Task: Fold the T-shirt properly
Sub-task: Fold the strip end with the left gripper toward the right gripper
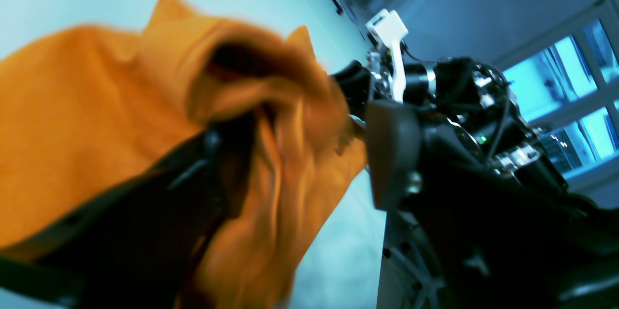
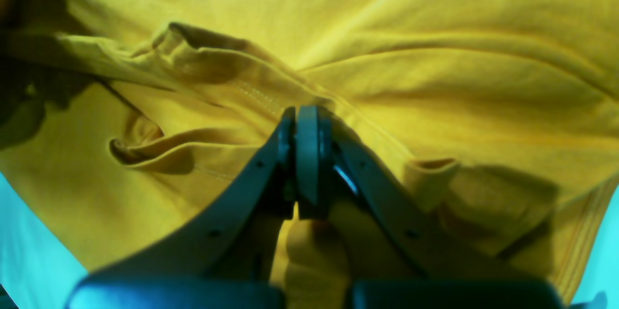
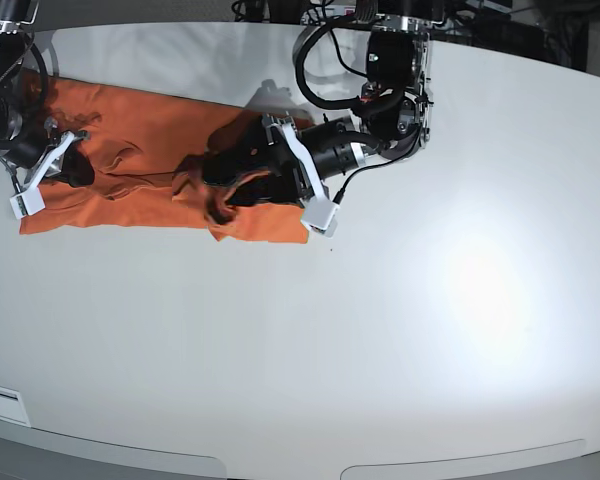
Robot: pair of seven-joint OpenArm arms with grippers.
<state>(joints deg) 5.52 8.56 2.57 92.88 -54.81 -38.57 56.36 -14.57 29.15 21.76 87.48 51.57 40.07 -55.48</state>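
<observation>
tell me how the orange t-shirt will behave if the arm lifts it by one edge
Likely floppy: the T-shirt already lies in soft ridges and folds around the right gripper, shut on a pinch of cloth. It will probably drape and sag rather than hold shape. It looks thin and light, so it may drag across the table easily.

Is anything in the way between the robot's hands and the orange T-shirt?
No, nothing visible. The right hand is shut on the T-shirt, and the left hand is right at its bunched cloth.

No legible text, labels, brand marks, numbers or signs in any view; the plain orange knit T-shirt (image 3: 150, 150) carries no print.
</observation>
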